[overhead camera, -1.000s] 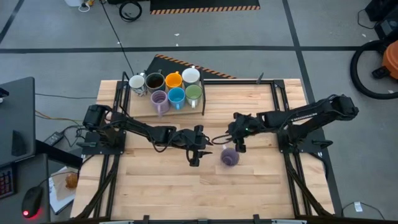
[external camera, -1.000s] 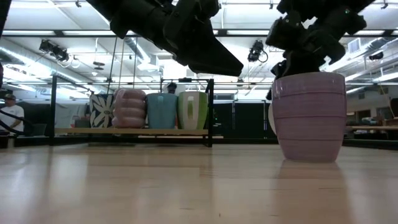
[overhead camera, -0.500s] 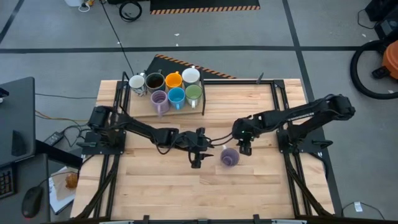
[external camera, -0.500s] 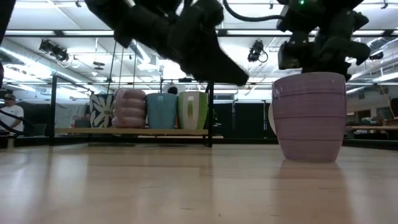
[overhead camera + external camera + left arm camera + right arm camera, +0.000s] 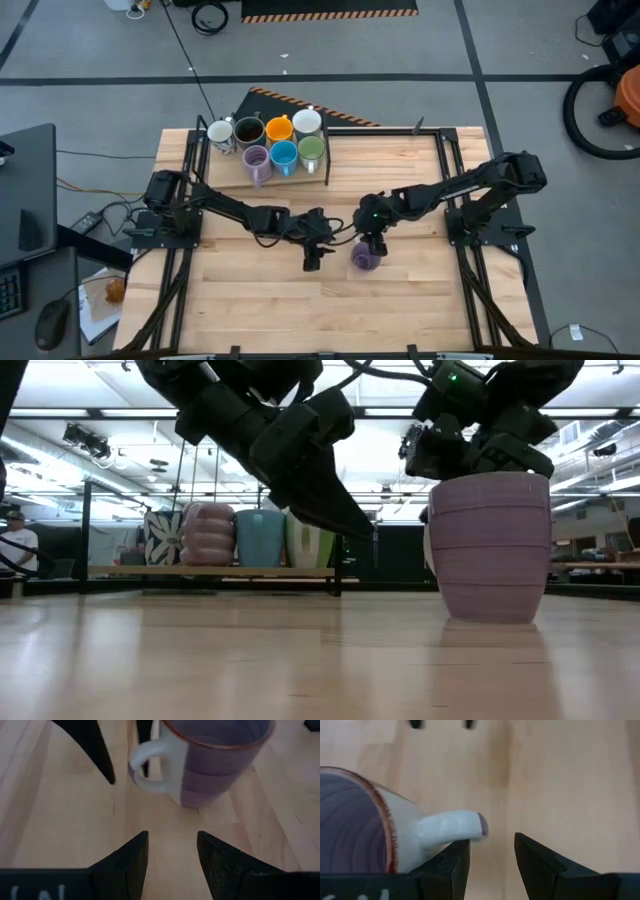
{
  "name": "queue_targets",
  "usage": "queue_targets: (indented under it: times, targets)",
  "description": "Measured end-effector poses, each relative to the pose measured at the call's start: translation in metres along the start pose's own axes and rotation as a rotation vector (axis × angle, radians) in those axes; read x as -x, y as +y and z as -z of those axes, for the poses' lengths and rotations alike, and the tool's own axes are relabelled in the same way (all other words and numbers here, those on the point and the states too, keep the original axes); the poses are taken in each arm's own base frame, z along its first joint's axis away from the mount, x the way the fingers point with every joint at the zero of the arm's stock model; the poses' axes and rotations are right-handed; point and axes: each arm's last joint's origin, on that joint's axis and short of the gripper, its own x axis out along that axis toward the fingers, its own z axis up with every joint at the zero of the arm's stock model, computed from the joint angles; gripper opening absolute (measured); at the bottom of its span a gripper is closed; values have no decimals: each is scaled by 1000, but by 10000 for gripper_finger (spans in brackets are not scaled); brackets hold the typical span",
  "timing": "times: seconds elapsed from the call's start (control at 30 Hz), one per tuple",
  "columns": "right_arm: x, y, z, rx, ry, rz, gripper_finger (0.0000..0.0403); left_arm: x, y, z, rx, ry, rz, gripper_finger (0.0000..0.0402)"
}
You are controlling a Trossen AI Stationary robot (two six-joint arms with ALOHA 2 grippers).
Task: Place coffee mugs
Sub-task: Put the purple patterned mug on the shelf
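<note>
Here's the light wooden slatted table (image 5: 400,300) from above, and right near its centre stands a small round lavender-purple ceramic mug (image 5: 365,259), upright on the boards, with both dark arms closing in on it. The left gripper (image 5: 312,262) sits just beside the mug at its nine o'clock, fingers spread apart and holding nothing; its wrist camera looks between those two dark fingers (image 5: 125,862) at the mug (image 5: 210,760), pale handle (image 5: 150,765) turned toward the right gripper, and bare wood in the gap. The right gripper (image 5: 369,244) hangs over the mug's twelve o'clock edge, fingers parted and gripping nothing (the pale handle (image 5: 451,827) lies just outside one finger (image 5: 451,865), not between the pair). From table height the mug (image 5: 490,545) stands flat on the wood, the right arm's dark bulk right above its rim, the left arm's pointed finger (image 5: 330,510) slanting down well short of it. Up at the table's eleven o'clock corner, the other mugs cluster on a low wooden platform (image 5: 225,170): a white one (image 5: 220,133), a dark brown one (image 5: 248,130), an orange one (image 5: 279,129), a second white one (image 5: 306,122), then a second lavender-purple mug (image 5: 256,160), a blue one (image 5: 284,155) and a green one (image 5: 312,150) in the nearer row, packed close together. That group is well apart from the lone mug at centre.
</note>
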Motion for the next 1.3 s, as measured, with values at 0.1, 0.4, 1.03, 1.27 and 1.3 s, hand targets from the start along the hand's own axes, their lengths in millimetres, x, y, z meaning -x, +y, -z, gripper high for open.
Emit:
queue_targets:
  times: [0.1, 0.4, 1.03, 1.27, 1.3]
  targets:
    - [-5, 1, -4, 47, -37, -69, 161, 0, 0, 1, 0, 9, -2, 176]
    - [-3, 2, -17, 224, -181, -148, 161, 0, 0, 1, 24, 10, 12, 176]
    - [52, -1, -30, 111, 87, -26, 161, -9, 15, 0, -102, -61, 160, 176]
    - [78, 18, -19, 77, 45, 20, 161, -15, 32, -3, -124, -145, 278, 176]
    - [80, 21, -18, 77, 35, 20, 161, -16, 33, -3, -126, -156, 298, 176]
